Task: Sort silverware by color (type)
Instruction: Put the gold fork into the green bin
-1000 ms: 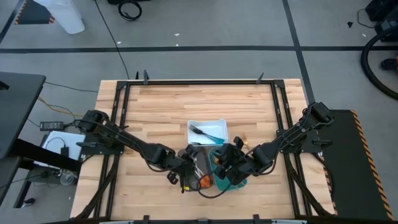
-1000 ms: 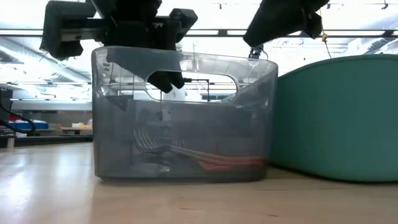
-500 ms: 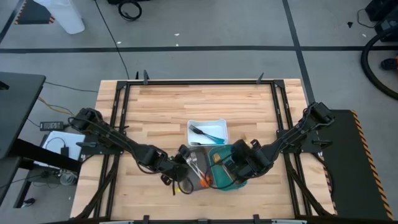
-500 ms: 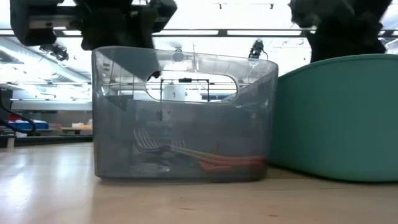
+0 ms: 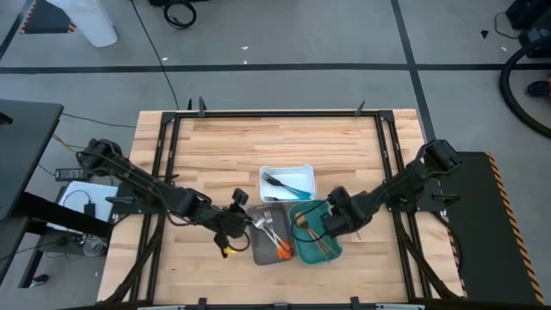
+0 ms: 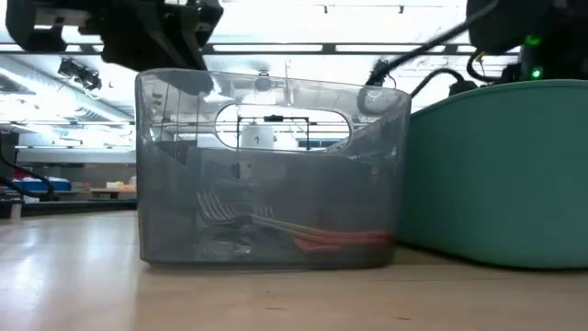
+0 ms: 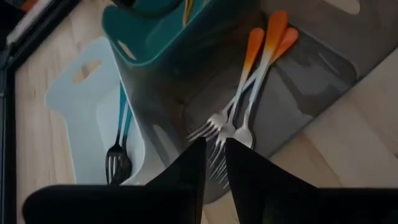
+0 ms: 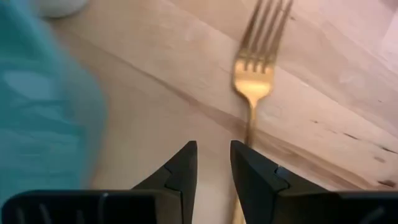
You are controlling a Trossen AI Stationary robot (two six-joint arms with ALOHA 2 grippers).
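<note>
Two or three orange-handled forks (image 7: 249, 93) lie flat in the grey tray (image 5: 261, 245). Gold pieces (image 5: 312, 234) lie in the teal tray (image 5: 334, 248). Blue-handled pieces (image 5: 284, 183) lie in the white tray (image 5: 301, 172). A gold fork (image 8: 252, 74) lies on the bare wood. My left gripper (image 5: 234, 226) hangs left of the grey tray, open by a narrow gap (image 7: 214, 158), nothing in it. My right gripper (image 5: 334, 215) points steeply down beside the teal tray's right side, open (image 8: 213, 165). The gold fork's handle runs toward the gap between its fingers.
The three trays stand close together at the table's middle near side. The low view shows the grey tray (image 6: 276, 175) and the teal tray (image 6: 505, 175) side by side. Bare wood lies to the left, right and far side. A black frame (image 5: 275, 114) borders the table.
My left gripper has risen out of the grey tray and drawn back toward the table's left edge, uncovering the orange forks. My right gripper has gone from above the teal tray toward the table's right and far side, sinking and tipping steeply downward.
</note>
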